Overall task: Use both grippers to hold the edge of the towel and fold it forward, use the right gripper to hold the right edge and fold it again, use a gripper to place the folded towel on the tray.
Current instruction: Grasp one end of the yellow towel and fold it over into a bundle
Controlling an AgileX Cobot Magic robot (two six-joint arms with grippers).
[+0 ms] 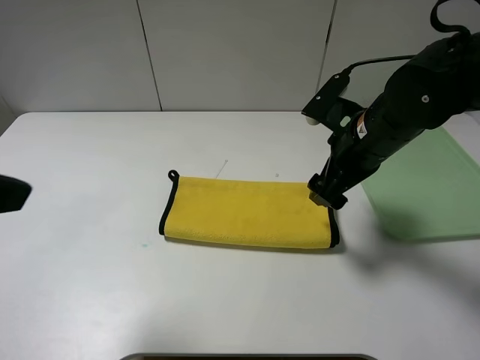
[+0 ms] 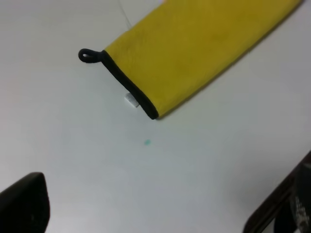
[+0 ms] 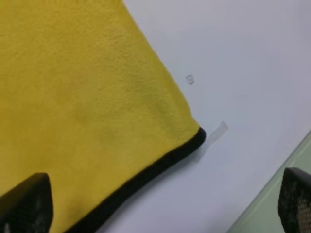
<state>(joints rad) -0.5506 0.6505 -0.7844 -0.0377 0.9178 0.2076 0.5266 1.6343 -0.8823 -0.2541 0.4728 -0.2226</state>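
The yellow towel [image 1: 247,212] with black trim lies folded into a long strip at the middle of the white table, its hanging loop [image 1: 173,175] at the far left corner. My right gripper [image 1: 328,193] hangs just above the towel's right edge, near its far corner, and is open and empty. In the right wrist view the towel's corner [image 3: 73,97] lies between the two fingertips [image 3: 26,204]. My left gripper [image 1: 11,193] is open and empty at the table's left edge, well away from the towel [image 2: 194,53]. The pale green tray [image 1: 427,187] lies flat at the right.
A small white label [image 2: 131,99] sticks out from the towel's left edge. The tray's edge shows in the right wrist view [image 3: 265,206]. A dark rounded edge [image 1: 247,357] shows at the table's front. Bare white table [image 1: 90,285] surrounds the towel.
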